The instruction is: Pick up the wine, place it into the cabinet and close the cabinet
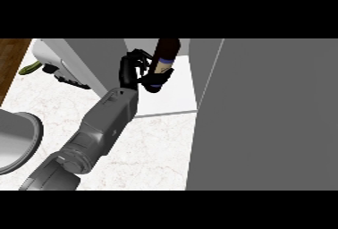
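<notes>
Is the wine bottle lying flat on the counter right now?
No, the left hand holds the wine bottle upright inside the open cabinet.

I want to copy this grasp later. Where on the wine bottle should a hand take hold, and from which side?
Grip the wine bottle round its lower body, coming from its left side, as the left hand does now. The bottle stands about upright in the open cabinet, so its round body suits a sideways wrap.

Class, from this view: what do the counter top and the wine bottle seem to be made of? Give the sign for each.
Counter top: probably marble or a stone look-alike, white with faint veins, matte. Wine bottle: likely dark glass, near-black body with a pale label; no glint shows, so uncertain.
</notes>
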